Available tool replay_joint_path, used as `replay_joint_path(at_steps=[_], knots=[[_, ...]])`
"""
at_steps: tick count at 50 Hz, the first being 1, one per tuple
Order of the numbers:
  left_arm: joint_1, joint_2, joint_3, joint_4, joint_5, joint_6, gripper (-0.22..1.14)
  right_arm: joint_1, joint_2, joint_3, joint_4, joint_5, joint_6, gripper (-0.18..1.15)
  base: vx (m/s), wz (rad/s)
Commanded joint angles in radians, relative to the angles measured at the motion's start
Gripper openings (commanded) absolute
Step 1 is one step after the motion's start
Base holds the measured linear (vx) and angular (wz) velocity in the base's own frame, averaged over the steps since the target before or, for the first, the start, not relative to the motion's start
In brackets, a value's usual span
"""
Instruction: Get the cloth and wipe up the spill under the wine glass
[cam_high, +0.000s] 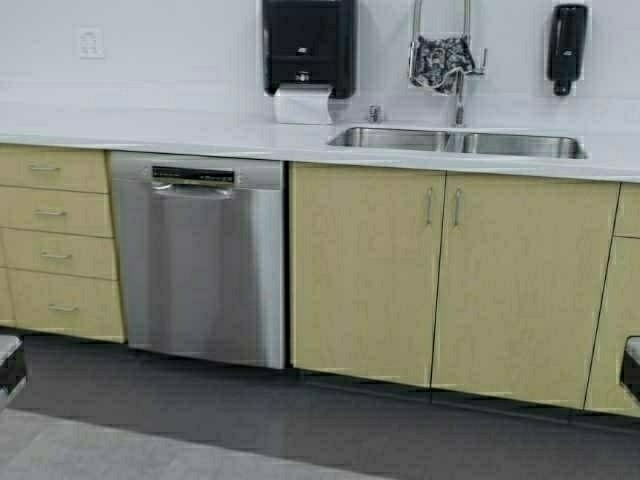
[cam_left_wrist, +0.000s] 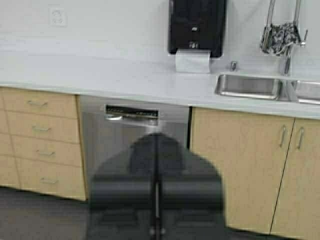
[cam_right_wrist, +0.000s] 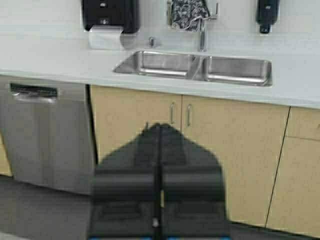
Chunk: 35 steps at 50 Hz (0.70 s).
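High view has the cloth (cam_high: 440, 62) draped over the faucet (cam_high: 458, 95) above the sink (cam_high: 458, 143), up around 1 o'clock from the middle of the frame, hanging bunched so its long axis runs roughly up and down. I can't spot a wine glass or any spill anywhere, so that part is off-camera for now. Just to the cloth's 9 o'clock is the black paper towel dispenser (cam_high: 308, 45) with white paper sticking out, and at 3 o'clock a soap dispenser (cam_high: 567, 45) on the wall. Below the counter (cam_high: 200, 135) sit the yellow cabinet doors (cam_high: 440, 280) and the steel dishwasher (cam_high: 200, 255).

Both arms are tucked low and well back from the counter. The left gripper (cam_left_wrist: 156, 200) has its jaws pressed together on nothing, and the right gripper (cam_right_wrist: 159, 195) is the same, closed up and empty.

My read: the robot is at the fetch-the-cloth stage, and it has to get to the counter first. In the right wrist view the cloth sits nearly straight ahead and high, while for the left wrist it's way off to the side, so I'd bet the right arm is the better pick for the grab.
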Motion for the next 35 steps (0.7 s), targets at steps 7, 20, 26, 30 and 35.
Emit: replay_joint_path(at_steps=[7,20,26,30,35], knots=[[0.002,0.009,-0.014,0.003,-0.012,0.000,0.02,0.002,0.005,-0.015,0.000,-0.012,0.002,0.05,0.32,-0.13],[0.002,-0.005,-0.006,0.002,-0.012,-0.020,0.02,0.002,0.005,-0.020,0.000,-0.015,0.002,0.05,0.32,-0.19],[0.002,-0.017,0.012,0.003,-0.012,-0.029,0.02,0.002,0.012,-0.023,0.000,-0.025,-0.002,0.05,0.33,-0.25],[0.000,-0.017,0.012,0.002,-0.012,-0.028,0.02,0.002,0.028,-0.026,-0.002,-0.051,-0.002,0.05,0.34,-0.26],[0.000,-0.017,0.012,0.002,-0.012,-0.028,0.02,0.000,0.043,-0.028,-0.002,-0.061,0.002,0.05,0.34,-0.24]])
